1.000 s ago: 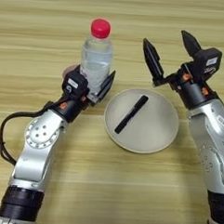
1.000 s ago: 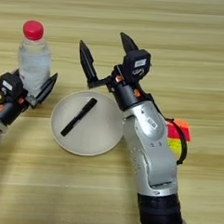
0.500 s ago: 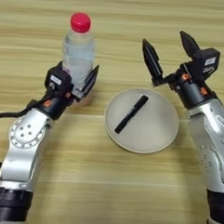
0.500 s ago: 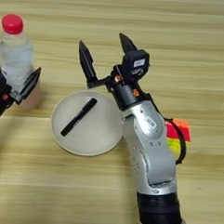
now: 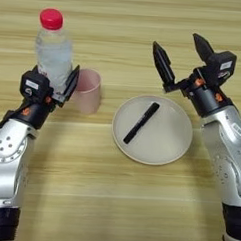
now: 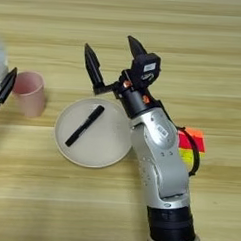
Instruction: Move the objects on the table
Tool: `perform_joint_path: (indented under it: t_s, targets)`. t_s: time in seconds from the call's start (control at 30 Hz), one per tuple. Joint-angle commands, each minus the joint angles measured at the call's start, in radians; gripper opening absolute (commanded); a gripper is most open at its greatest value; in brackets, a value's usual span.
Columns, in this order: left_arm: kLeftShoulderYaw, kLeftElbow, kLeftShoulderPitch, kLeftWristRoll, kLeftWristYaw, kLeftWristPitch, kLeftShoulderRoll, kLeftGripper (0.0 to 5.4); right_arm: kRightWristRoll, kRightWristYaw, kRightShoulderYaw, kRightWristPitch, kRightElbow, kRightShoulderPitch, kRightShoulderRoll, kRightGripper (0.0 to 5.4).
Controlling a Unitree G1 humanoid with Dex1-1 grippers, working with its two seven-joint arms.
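Observation:
My left gripper point(image 5: 58, 78) is shut on the clear water bottle point(image 5: 53, 51) with a red cap, holding it upright at the table's left. Just right of it the pale pink cup point(image 5: 87, 89) stands upright on the wooden table point(image 5: 113, 202), close to the gripper's finger. The slim black pen point(image 5: 141, 122) lies slanted on a cream plate point(image 5: 152, 130) in the middle. My right gripper point(image 5: 182, 53) hovers open above the plate's far right rim, its black fingers spread wide with nothing between them.
A red, orange and yellow block point(image 6: 191, 145) lies on the table behind my right forearm point(image 6: 156, 144), which crosses the plate's right side. A black cable loops beside that block.
My left gripper has carried the bottle leftward, uncovering the pink cup that stood behind it. The right arm has stayed where it was.

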Motion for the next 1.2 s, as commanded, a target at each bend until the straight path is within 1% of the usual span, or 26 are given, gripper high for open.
perform_joint_path:
  t_s: [0.03,0.17,0.27,0.5,0.77,1.2]
  targets:
    - [0.031,-0.018,-0.005,-0.01,0.016,-0.003,0.023,3.2,0.011,0.006,-0.002,-0.001,0.007,-0.022,-0.001,5.4]
    - [0.054,0.014,-0.007,-0.016,0.021,-0.008,0.026,3.2,0.012,0.006,-0.003,-0.001,0.01,-0.023,-0.001,5.4]
    - [0.066,0.041,-0.01,-0.011,0.027,-0.016,0.028,3.2,0.012,0.004,-0.003,-0.001,0.011,-0.023,0.0,5.4]
    - [0.115,0.109,-0.011,-0.021,0.037,-0.035,0.039,3.2,0.013,0.005,-0.005,-0.002,0.014,-0.024,-0.001,5.4]
    - [0.13,0.197,-0.027,-0.024,0.043,-0.062,0.036,3.2,0.017,0.01,-0.008,-0.007,0.028,-0.03,-0.001,5.4]
    - [0.125,0.383,-0.088,-0.028,0.03,-0.121,0.038,3.2,0.018,0.009,-0.005,-0.019,0.039,-0.03,-0.001,5.4]
